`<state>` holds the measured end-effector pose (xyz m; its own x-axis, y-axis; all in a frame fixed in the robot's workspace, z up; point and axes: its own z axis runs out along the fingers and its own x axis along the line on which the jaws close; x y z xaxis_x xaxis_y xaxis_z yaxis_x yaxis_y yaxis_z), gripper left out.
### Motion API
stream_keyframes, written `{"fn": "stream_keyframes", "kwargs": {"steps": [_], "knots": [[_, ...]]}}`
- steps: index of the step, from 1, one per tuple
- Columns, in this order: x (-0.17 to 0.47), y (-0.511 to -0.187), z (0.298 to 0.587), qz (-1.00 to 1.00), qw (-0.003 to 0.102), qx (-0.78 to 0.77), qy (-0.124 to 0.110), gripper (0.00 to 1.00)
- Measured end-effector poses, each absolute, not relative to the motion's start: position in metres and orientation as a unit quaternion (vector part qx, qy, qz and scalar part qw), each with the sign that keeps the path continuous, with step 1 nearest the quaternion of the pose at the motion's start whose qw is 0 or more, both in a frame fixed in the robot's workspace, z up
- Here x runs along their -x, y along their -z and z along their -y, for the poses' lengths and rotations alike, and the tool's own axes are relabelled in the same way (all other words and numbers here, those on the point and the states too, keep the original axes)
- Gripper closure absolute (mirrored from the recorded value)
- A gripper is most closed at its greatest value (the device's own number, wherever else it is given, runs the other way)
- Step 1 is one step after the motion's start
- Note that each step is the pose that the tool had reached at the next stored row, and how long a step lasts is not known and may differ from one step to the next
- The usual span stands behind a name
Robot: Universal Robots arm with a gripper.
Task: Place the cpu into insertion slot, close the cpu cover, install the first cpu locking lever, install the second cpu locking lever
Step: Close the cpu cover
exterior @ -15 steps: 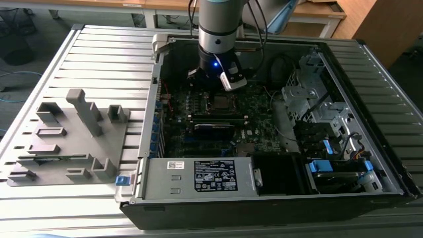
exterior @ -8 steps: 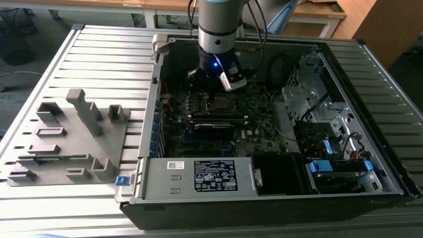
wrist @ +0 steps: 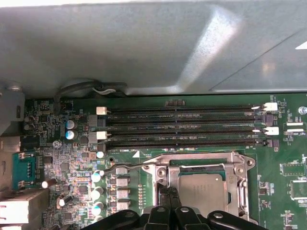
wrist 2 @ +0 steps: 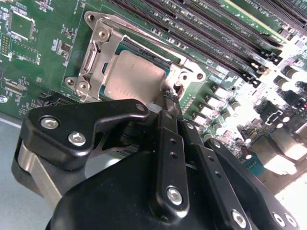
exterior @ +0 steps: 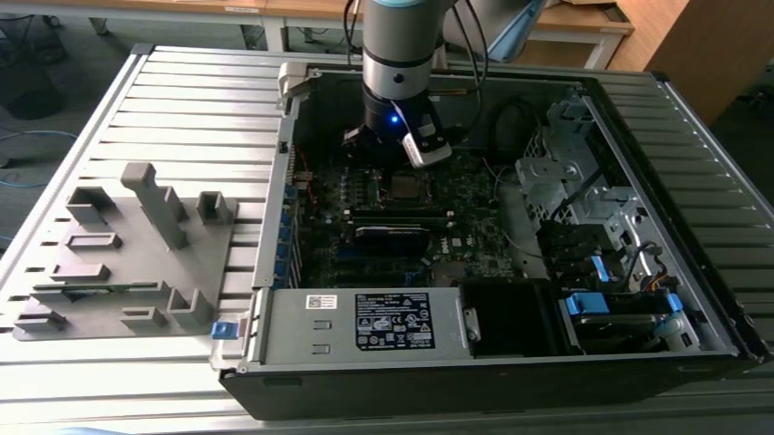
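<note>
Slatted metal table (exterior: 181,100), open case (exterior: 484,362) on top. Inside, on the green board (wrist 2: 43,57): cpu (wrist 2: 132,79) flat in the slot (wrist 2: 144,51), cover (wrist 2: 93,60) down over its edges. Tool (wrist 2: 170,98) clenched, tips together at the slot's corner, close by a lever (wrist: 125,167); cannot tell whether pinching it. Probably best to press the lever low and steadily, clear of the memory slots (wrist: 182,129). Grey fixture (exterior: 133,245) on the exterior view's left; wooden desks (exterior: 581,23) beyond.
</note>
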<state>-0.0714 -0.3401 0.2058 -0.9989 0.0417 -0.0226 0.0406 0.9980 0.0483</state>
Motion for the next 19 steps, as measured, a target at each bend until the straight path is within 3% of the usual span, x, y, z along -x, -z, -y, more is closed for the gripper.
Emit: {"fn": "stream_keyframes", "kwargs": {"steps": [19], "knots": [[0.0714, -0.2031, 0.3401, -0.999, 0.012, -0.02, -0.024, 0.89]]}}
